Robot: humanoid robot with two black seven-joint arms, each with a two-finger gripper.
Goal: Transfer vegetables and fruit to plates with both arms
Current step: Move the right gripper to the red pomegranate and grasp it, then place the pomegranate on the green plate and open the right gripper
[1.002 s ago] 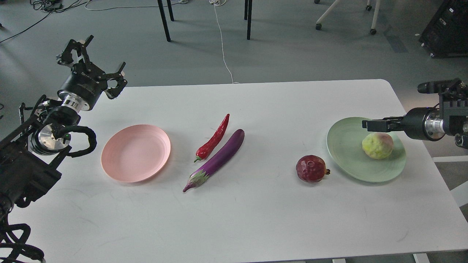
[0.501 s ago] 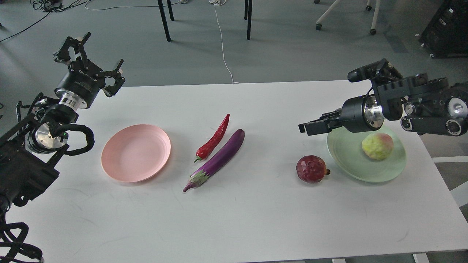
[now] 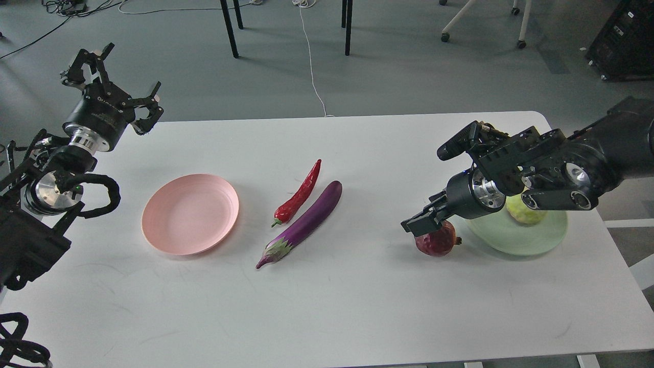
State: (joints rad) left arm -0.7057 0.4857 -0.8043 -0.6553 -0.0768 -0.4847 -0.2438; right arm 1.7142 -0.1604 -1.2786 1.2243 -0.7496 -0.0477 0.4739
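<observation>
The pale pink plate lies bare at the left of the white table. The red chili pepper and the purple eggplant lie side by side mid-table. The dark red pomegranate sits on the table just left of the mint green plate. The yellow-green fruit rests on that plate, partly hidden by my right arm. My right gripper hangs right over the pomegranate's upper left; its dark fingers cannot be told apart. My left gripper is open and empty above the table's far left corner.
The table's far edge runs behind both grippers, with grey floor, chair legs and a white cable beyond. My left arm's cable loop hangs left of the pink plate.
My right arm has swung left and down from over the mint plate to the pomegranate. My left gripper has drifted a little left and up. The vegetables, fruit and plates have not moved.
</observation>
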